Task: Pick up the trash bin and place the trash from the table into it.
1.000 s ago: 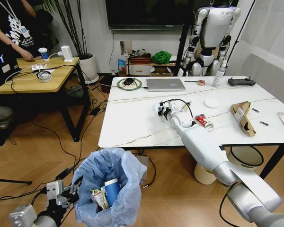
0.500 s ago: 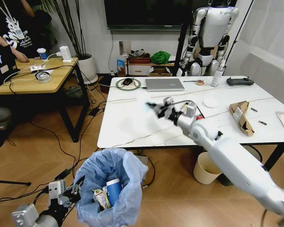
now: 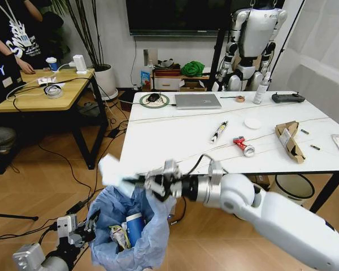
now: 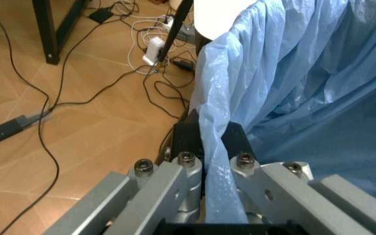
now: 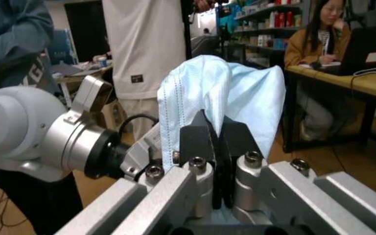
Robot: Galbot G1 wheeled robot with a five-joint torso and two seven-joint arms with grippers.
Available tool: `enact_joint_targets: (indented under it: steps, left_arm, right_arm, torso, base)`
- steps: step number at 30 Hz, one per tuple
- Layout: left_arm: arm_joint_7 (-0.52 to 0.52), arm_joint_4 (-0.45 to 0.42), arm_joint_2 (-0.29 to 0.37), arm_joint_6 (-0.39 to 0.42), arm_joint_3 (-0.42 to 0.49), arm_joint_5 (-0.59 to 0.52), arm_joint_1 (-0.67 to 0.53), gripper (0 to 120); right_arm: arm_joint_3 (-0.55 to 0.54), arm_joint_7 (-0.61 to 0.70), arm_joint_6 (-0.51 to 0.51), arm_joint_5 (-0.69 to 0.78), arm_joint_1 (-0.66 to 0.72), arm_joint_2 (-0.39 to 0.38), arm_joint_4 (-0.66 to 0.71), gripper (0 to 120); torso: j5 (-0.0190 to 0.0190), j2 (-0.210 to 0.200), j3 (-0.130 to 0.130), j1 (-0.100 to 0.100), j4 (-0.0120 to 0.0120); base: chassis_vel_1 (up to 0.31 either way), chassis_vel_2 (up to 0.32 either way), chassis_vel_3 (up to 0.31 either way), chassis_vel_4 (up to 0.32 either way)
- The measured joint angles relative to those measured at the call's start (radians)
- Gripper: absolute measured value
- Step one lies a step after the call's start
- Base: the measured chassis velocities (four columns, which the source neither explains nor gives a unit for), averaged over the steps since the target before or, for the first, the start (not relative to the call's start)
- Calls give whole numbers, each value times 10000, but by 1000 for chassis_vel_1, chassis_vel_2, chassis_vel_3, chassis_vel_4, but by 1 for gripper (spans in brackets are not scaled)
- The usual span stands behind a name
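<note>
Moved since the earlier frame: our right gripper [image 3: 158,184] has left the desk [image 3: 175,141] and now hangs past its near edge, directly above the trash bin [image 3: 130,226].

Right gripper: jaws pinched together on a pale blue face mask [image 5: 221,98], clamped between the black fingers [image 5: 198,142]. In the head view the mask [image 3: 114,171] trails out ahead of the gripper, blurred, over the bin's far rim.

Left gripper [image 4: 207,147]: low beside the bin, jaws closed tight on a fold of the light-blue bag [image 4: 305,88] at the rim, holding the bin up off the wooden floor [image 4: 77,137]. In the head view it sits at the bin's left flank [image 3: 73,231].

Inside the bin, just below the right gripper: a blue-white paper cup [image 3: 134,226] lying on its side, a yellow wrapper [image 3: 117,236] touching it.

On the desk, behind and beyond the right gripper:
- a pen-like stick [image 3: 218,131], nearest;
- a crushed red can [image 3: 243,145], beside it;
- a white lid [image 3: 252,122];
- torn brown cardboard [image 3: 288,139], toward the far right;
- a grey laptop [image 3: 197,101] and a black controller [image 3: 287,97] at the back edge.
</note>
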Motion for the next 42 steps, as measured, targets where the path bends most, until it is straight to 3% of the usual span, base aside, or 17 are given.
enact_joint_targets:
  steps: [9,13,15,20,29,33,37,42]
  left_arm:
    - [-12,-2,-118,8,77,37,-67,0]
    - [-18,-6,-101,19,61,28,-87,0]
    - [-18,-6,-101,20,60,28,-88,0]
    - [-30,-5,-111,25,60,27,-121,0]
    - [-44,-6,-97,32,38,17,-132,0]
    - [-45,-12,-120,35,62,46,-110,0]
    - [-31,19,-130,35,97,122,-117,0]
    - [-13,104,-103,35,220,193,-185,0]
  right_arm:
    - [122,-212,183,-1322,-783,-75,-193,1]
    - [329,-204,188,-1525,-793,-215,-239,16]
    - [333,-203,189,-1532,-792,-219,-239,18]
    - [481,-199,224,-1727,-958,-412,-169,42]
    - [642,-223,248,-1918,-1307,-551,9,70]
    - [993,-81,414,-2030,-1528,-558,120,88]
    - [1499,256,554,-2175,-1655,-437,144,98]
    - [2988,1255,232,-2003,-2050,-141,-77,100]
  torso:
    - [1,0,1,1,-2]
    - [1,0,1,2,-1]
    - [0,0,1,2,-1]
    - [1,0,1,2,-1]
    - [1,-2,1,1,-1]
    - [1,-2,1,1,-2]
    - [2,-2,1,1,-1]
    - [0,-2,1,1,0]
  base:
    - [0,0,0,0]
    - [0,0,0,0]
    - [0,0,0,0]
    - [0,0,0,0]
    - [0,0,0,0]
    - [0,0,0,0]
    - [0,0,0,0]
    - [0,0,0,0]
